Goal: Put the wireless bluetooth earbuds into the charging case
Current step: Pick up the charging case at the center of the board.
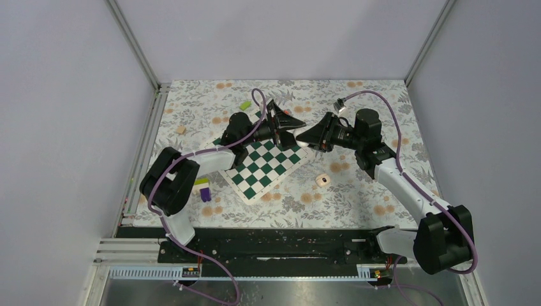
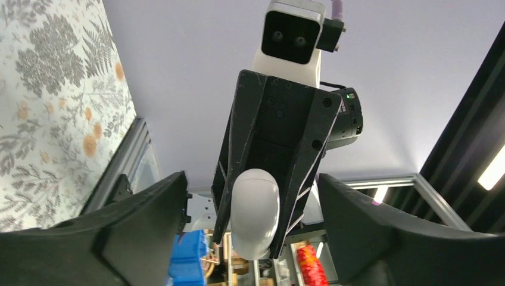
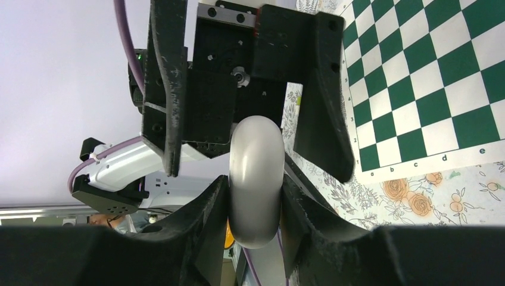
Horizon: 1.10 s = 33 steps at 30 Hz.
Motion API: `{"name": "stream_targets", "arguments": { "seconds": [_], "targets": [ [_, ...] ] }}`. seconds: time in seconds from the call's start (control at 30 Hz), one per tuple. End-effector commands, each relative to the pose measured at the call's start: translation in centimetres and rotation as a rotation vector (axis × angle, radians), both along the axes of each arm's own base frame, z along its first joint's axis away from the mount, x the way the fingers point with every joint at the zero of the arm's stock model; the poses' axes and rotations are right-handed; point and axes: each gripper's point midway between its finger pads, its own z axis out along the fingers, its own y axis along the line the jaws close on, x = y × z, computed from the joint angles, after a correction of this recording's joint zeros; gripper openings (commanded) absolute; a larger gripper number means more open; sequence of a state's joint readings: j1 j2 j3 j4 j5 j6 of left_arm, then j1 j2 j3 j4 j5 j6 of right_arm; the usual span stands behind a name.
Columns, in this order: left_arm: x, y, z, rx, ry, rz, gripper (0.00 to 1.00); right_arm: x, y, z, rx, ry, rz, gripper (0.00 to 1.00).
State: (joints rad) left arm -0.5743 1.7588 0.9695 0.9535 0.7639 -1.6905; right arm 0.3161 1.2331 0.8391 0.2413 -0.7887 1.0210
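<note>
A floral-print tablecloth (image 1: 287, 205) covers the table, with a green-and-white paper chessboard (image 1: 265, 162) lying flat on it at an angle. Above the board's far corner the two black arms meet nose to nose.

The left gripper (image 2: 251, 185) has its broad, matte plastic fingers spread wide, touching nothing. The right gripper (image 3: 255, 190) is clamped on the charging case, its scuffed dark pads pressing the two long flanks of it. The case is therefore in mid-air between the arms, not on the table. The left wrist view shows the case as a white oval seated between the right fingers.

Another object, a small rounded peach shell with a dark hollow, sits on the cloth just right of the board, well apart from both grippers.

The charging case is a smooth, glossy, hard-plastic pebble with no flat faces. It is likely very light and slippery, and too hard a squeeze on the curve could squirt it out. The surest hold looks to be across the narrow waist at mid-length, leaving the lid free to open.
</note>
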Motion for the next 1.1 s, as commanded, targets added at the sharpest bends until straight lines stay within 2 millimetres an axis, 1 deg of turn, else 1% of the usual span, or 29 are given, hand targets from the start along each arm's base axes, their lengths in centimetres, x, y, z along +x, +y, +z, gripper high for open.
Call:
{"name": "stream_targets", "arguments": {
  "seconds": [0.0,0.03,0.1,0.13,0.23,0.33,0.43,0.57,0.6,0.63,0.67,0.7,0.77,0.8,0.97,1.0,1.03,1.07],
  "targets": [
    [-0.8,0.3,2.2,-0.013,-0.102,-0.005,0.89,0.1,0.1,1.0,0.018,-0.072,0.019,0.00],
    [-0.8,0.3,2.1,-0.004,-0.102,-0.003,0.91,0.1,0.1,1.0,0.019,-0.074,0.018,0.00],
    [-0.9,0.4,1.9,-0.002,-0.094,0.002,0.91,0.0,0.1,1.1,0.021,-0.080,0.019,0.00],
    [-0.9,0.5,1.8,-0.005,-0.088,0.005,0.87,0.1,0.0,1.2,0.020,-0.082,0.017,0.00],
    [-1.2,0.7,1.5,-0.006,-0.079,0.013,0.69,0.2,0.0,1.2,0.014,-0.084,0.012,0.00],
    [-1.3,0.9,1.4,-0.003,-0.080,0.026,0.59,0.2,0.0,1.1,0.008,-0.079,0.013,0.00],
    [-1.3,1.0,1.7,-0.003,-0.089,0.033,0.57,0.3,-0.1,0.8,0.001,-0.071,0.012,0.00],
    [-1.4,0.9,1.9,0.004,-0.103,0.032,0.63,0.4,-0.1,0.6,0.002,-0.062,0.009,0.00],
    [-1.3,1.0,1.9,0.004,-0.105,0.033,0.63,0.4,-0.1,0.7,0.001,-0.062,0.008,0.00],
    [-1.4,1.0,1.9,0.004,-0.107,0.032,0.61,0.5,-0.1,0.7,0.002,-0.062,0.007,0.00],
    [-1.3,1.0,2.0,0.003,-0.107,0.035,0.58,0.5,-0.1,0.8,0.000,-0.063,0.006,0.00],
    [-1.3,1.0,2.0,0.002,-0.108,0.035,0.53,0.5,-0.1,0.7,-0.001,-0.060,0.006,0.00],
    [-1.3,1.0,2.0,0.001,-0.110,0.038,0.39,0.6,-0.1,0.5,-0.004,-0.053,0.004,0.00],
    [-1.3,1.0,1.8,0.004,-0.106,0.039,0.35,0.6,0.0,0.4,-0.003,-0.049,0.006,0.00],
    [-1.2,0.9,1.8,0.001,-0.106,0.037,0.04,0.6,0.0,0.5,0.001,-0.044,0.011,0.00],
    [-1.2,0.9,1.9,-0.001,-0.107,0.037,0.00,0.6,0.0,0.4,-0.004,-0.039,0.009,0.00],
    [-1.2,0.9,2.0,-0.004,-0.111,0.034,0.00,0.6,0.0,0.3,-0.011,-0.031,0.010,0.01],
    [-1.2,0.9,2.0,-0.006,-0.112,0.031,0.00,0.5,0.0,0.1,-0.019,-0.026,0.013,0.10]
  ]
}}
